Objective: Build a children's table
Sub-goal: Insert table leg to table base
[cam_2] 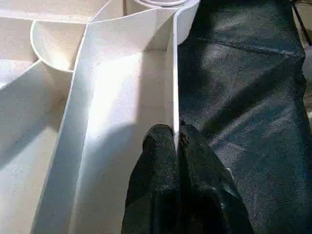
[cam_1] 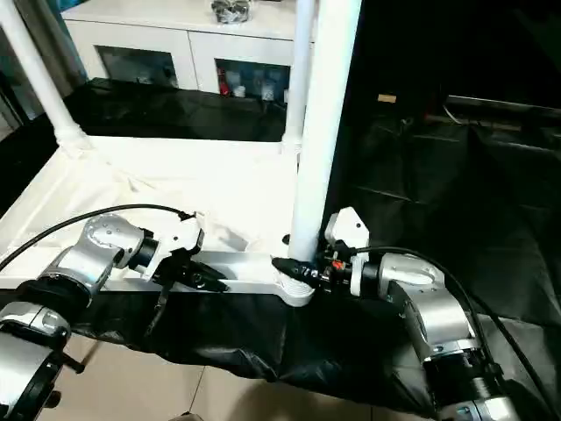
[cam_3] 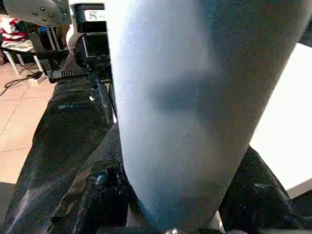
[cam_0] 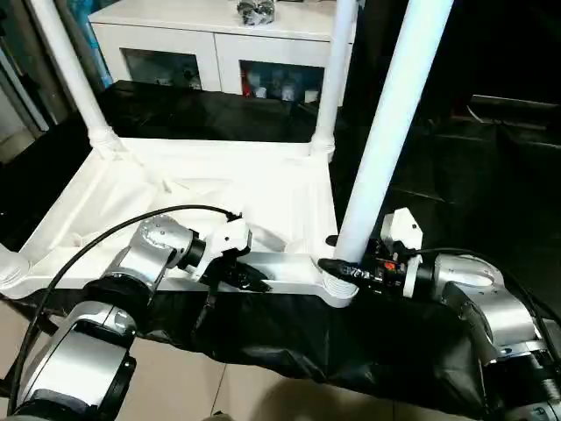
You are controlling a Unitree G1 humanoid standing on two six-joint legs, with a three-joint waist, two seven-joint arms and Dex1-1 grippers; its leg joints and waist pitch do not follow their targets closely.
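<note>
- On the black-covered worktop point(cam_0: 412, 351) in front of the robot, the tabletop point(cam_0: 263, 189) lay upside down, its ribbed underside facing up, well short of the white cabinet point(cam_0: 219, 53) at the back.
- Two legs already stood upright in the far corner sockets: the far left leg point(cam_0: 66, 70) and the far right leg point(cam_0: 337, 61). Both looked seated, though I could not judge how firmly.
- A third leg, the near right leg point(cam_0: 390, 132), rose from the near right socket point(cam_0: 337, 285), leaning a little toward the robot's right. I judged it was in the middle of being pressed or turned home.
- The near left corner sat at the edge of what I could see; something white and rounded showed there, and I could not tell whether a leg stood in it. By my reckoning, the build was at least three parts done.
- The right pincer point(cam_0: 344, 270) reached in level from the right and clasped the near right leg just above its socket, one black finger on each side of the tube.
- The left pincer point(cam_2: 176, 141) came in from the left, forearm low over the worktop, its fingers point(cam_2: 158, 161) pressed together on the thin near rim point(cam_2: 173, 73) of the tabletop, which appeared to steady the top while the leg went in.
</note>
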